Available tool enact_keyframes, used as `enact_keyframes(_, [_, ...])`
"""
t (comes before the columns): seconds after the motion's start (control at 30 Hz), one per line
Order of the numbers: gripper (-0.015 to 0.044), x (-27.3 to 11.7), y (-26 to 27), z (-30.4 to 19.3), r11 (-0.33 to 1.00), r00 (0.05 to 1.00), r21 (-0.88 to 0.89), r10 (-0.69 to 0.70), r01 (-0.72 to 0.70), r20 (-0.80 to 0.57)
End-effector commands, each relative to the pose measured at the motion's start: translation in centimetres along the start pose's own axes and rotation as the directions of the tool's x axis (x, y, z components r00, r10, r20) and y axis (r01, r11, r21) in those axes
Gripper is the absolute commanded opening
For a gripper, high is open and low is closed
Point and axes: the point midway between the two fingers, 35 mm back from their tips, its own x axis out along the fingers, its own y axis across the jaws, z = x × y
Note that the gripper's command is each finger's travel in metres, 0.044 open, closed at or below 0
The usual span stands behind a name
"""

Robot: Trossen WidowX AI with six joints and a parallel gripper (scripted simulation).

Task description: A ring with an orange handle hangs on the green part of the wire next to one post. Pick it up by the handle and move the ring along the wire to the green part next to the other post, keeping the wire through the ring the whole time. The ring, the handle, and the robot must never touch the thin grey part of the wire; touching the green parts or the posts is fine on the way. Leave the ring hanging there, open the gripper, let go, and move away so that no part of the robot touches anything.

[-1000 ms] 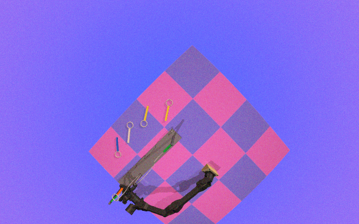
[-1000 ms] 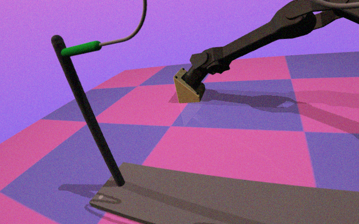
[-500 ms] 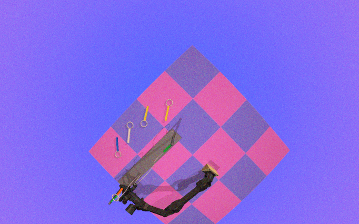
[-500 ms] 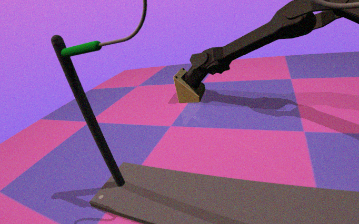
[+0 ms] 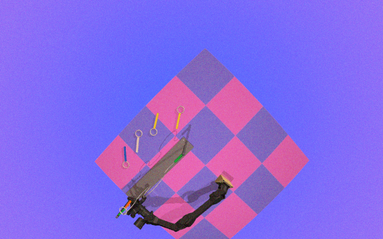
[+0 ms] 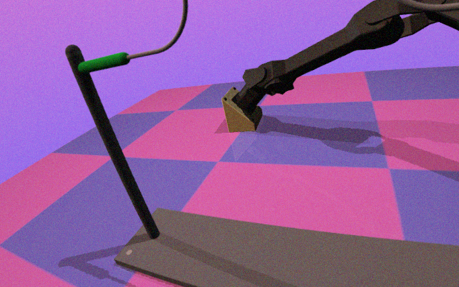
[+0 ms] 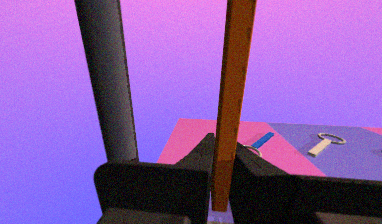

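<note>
One orange handle (image 5: 126, 205) (image 7: 234, 90) stands clenched between the fingertips of the gripper (image 5: 130, 200) (image 7: 216, 138), its long axis running up and away from them; its ring (image 5: 120, 212) lies beyond the fingers, around the near green part (image 5: 119, 214). The other green part (image 5: 178, 158) (image 6: 105, 62) is well apart, back past the fingers along the wire (image 5: 159, 181) (image 6: 169, 46).

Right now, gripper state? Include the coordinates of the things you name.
Gripper (image 5: 131, 201) (image 7: 216, 138): closed, holding the orange handle (image 5: 127, 204) (image 7: 235, 75).
</note>
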Motion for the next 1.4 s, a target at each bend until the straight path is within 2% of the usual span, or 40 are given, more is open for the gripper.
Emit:
enact_keyframes(0.0, [-0.015,0.0,-0.1,0.0,1.0,1.0,-0.005,0.001,-0.001,-0.002])
enact_keyframes(0.17, [-0.015,-0.2,-0.5,0.0,1.0,1.0,-0.006,0.001,-0.001,-0.019])
enact_keyframes(0.57, [-0.015,-2.7,-1.8,0.3,1.0,0.974,-0.01,-0.002,0.0,-0.226])
enact_keyframes(1.1, [-0.015,-5.9,-3.8,1.5,0.999,0.874,-0.054,-0.028,0.002,-0.485])
enact_keyframes(1.37, [-0.015,-6.1,-5.5,1.7,0.991,0.865,-0.131,-0.068,0.002,-0.497])
